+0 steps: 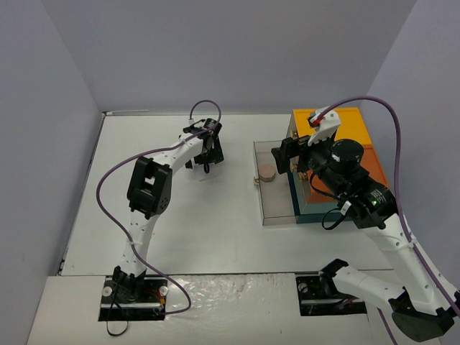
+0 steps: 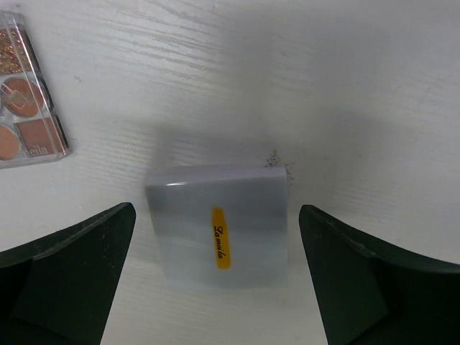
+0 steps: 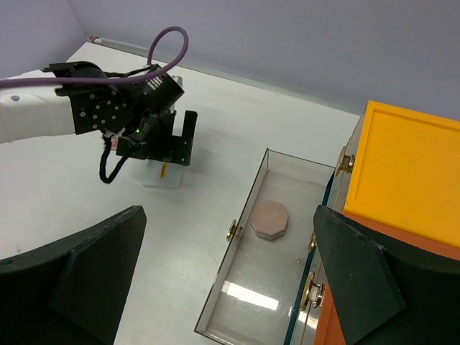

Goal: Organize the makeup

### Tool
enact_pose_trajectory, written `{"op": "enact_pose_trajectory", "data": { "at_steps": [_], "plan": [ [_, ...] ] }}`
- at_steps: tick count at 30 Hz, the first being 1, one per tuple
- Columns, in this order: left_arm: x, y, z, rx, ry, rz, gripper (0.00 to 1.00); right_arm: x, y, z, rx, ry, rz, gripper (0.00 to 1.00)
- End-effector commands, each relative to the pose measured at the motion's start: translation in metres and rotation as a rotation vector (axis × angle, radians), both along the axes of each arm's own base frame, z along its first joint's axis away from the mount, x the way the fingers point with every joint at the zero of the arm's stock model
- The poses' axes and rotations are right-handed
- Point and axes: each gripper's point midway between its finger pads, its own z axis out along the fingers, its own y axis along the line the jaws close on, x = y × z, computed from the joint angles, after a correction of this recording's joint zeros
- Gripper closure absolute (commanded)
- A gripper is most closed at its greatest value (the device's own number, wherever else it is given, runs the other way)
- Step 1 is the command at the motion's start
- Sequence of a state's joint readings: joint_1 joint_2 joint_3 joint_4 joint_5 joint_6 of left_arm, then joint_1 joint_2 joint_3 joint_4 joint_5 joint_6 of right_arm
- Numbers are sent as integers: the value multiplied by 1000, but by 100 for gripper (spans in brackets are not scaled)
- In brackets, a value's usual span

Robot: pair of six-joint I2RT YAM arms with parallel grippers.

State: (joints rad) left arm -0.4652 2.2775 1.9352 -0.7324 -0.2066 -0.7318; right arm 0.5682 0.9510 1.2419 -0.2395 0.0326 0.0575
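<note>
Palette: your left wrist view shows a clear-lidded palette of peach, brown and glitter pans (image 2: pixel 25 100) flat on the white table (image 2: pixel 345 86), near the case but apart from it.
Left gripper: your left gripper (image 2: pixel 215 215) hangs wide open, one finger on each side of the case, holding nothing.
Case: the square glossy white case with a yellow label (image 2: pixel 219 226) lies flat toward the table's far edge, left of the middle.
Drawer: the clear plastic drawer (image 3: pixel 237 287) stands pulled out of the orange and teal box (image 3: pixel 410 165) near the table's right edge.
Compact: a pink octagonal compact (image 3: pixel 271 219) lies inside the drawer, in its far half.
Right gripper: your right gripper (image 3: pixel 230 215) hovers wide open above the drawer, empty.
</note>
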Motion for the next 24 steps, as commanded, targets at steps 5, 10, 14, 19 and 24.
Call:
{"op": "enact_pose_trajectory", "data": {
  "at_steps": [5, 10, 14, 19, 24],
  "plan": [
    [-36, -1, -2, -30, 51, 18, 7, 1, 1, 23, 51, -90, 5, 0],
    [-48, 4, -15, -28, 78, 22, 15, 3, 4, 19, 52, -82, 16, 0],
    [-49, 3, -14, -32, 73, 15, 29, 3, 4, 20, 51, -85, 17, 0],
    [-47, 3, 15, -21, 11, -55, 53, 1, 3, 21, 58, -87, 15, 0],
    [-50, -33, 67, -45, -116, -306, 57, -2, 2, 28, 72, -100, 16, 0]
  ]
}}
